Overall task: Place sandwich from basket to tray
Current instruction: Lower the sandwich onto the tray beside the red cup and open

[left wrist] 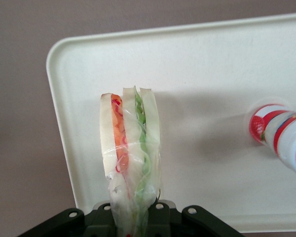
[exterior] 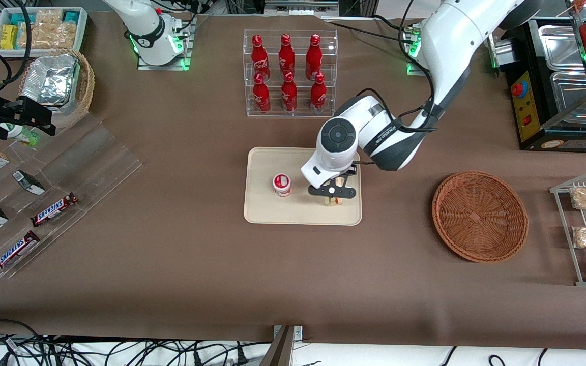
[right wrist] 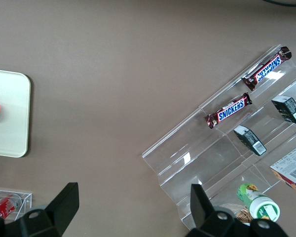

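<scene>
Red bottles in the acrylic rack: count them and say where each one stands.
6. The red bottles stand in the clear acrylic rack, three on its upper tier and three on its lower tier. None looks hidden. The gripper holds the sandwich over the tray.

The gripper (exterior: 332,194) hides only the lower end of the sandwich (exterior: 333,200); the cup (left wrist: 281,138) is cut off by the wrist picture's edge.
</scene>
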